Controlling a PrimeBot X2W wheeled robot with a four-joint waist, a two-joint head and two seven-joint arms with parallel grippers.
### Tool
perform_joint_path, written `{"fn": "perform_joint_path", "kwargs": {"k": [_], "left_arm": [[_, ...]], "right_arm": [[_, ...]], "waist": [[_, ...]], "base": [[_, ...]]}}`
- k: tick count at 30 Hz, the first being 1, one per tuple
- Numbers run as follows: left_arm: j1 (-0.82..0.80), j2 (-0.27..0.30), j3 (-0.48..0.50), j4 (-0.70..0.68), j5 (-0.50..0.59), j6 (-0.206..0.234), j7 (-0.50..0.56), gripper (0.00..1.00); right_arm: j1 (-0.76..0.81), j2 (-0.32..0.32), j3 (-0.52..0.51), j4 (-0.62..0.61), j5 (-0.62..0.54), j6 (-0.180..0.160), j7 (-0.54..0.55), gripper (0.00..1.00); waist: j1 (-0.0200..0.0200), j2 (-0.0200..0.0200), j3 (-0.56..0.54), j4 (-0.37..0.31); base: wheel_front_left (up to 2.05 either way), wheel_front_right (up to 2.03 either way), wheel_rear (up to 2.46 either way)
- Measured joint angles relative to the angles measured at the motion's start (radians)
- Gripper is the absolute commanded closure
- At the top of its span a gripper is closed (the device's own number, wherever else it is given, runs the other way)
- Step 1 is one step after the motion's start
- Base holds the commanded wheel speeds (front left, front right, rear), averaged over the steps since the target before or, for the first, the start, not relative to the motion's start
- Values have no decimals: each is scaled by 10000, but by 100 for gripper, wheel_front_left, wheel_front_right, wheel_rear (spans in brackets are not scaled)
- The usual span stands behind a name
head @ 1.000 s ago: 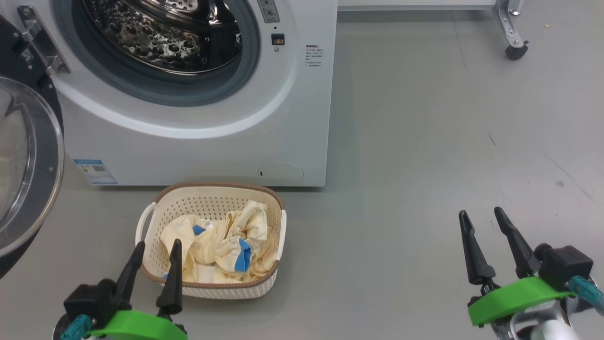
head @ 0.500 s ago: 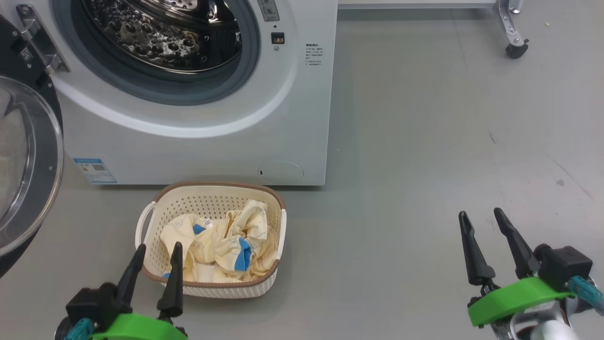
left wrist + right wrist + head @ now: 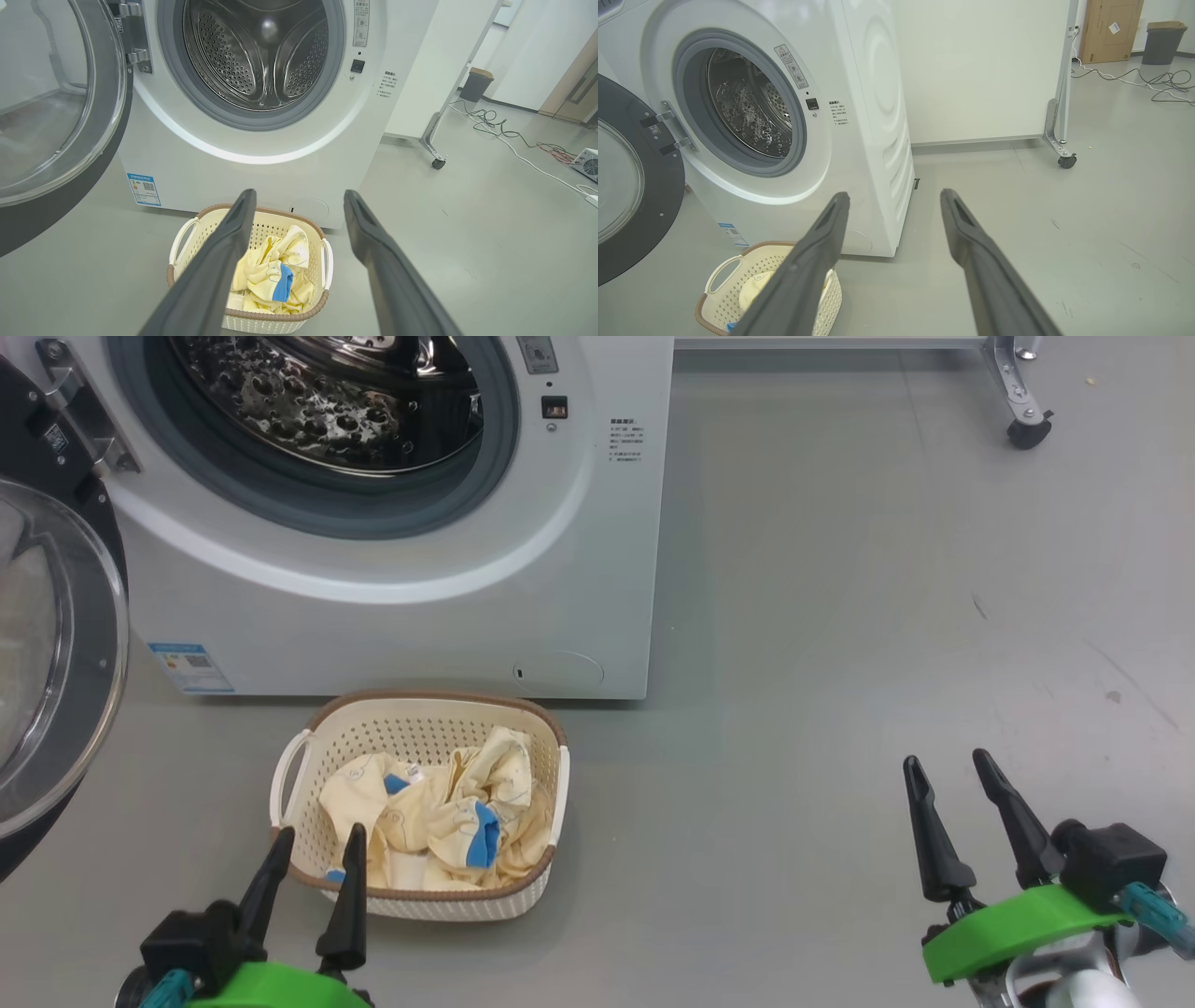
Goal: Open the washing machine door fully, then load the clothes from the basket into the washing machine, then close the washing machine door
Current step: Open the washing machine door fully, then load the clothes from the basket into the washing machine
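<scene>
LAUNDRY WAITING: A small rounded cream plastic basket with perforated sides and a brown woven-look rim (image 3: 425,697) sits on the grey floor (image 3: 840,616), just in front of a big white front-loading washing machine (image 3: 392,625) and below its round service flap (image 3: 557,670). Crumpled pale yellow clothes with bright blue cuffs (image 3: 439,812) lie heaped inside the basket, filling most of its floor. The machine's large round door with a glossy black rim and bulging clear glass centre (image 3: 65,644) stands swung wide open on the robot's left, baring the grey gasket (image 3: 355,513) and the steel perforated drum (image 3: 308,401).

The left gripper (image 3: 321,833) hangs at the basket's near left corner, its two long dark fingers spread apart and holding nothing. In the head view their tips overlap the near rim, and whether they touch it cannot be told. In the left wrist view the heap of clothes shows between and below the parted fingers, clear of both tips.

The right gripper (image 3: 945,760) hovers over bare floor far to the robot's right, well apart from basket and clothes, its fingers likewise parted and empty. Beyond it a metal leg on a black castor (image 3: 1022,406) stands on the floor, to the right of the washer
</scene>
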Motion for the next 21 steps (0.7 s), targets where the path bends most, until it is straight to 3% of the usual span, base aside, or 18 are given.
{"fn": "perform_joint_path", "kwargs": {"k": [12, 21], "left_arm": [[-64, 19, -144, 182, -522, -437, 35, 0], [-210, 15, -125, 188, -759, -382, 100, 0]], "right_arm": [[-4, -2, 46, 54, 0, 0, 2, 0], [-11, -2, 38, 63, -10, -2, 0, 0]], "waist": [[0, 0, 108, 35], [-1, 0, 266, 93]], "base": [[6, -6, 0], [105, -105, 0]]}}
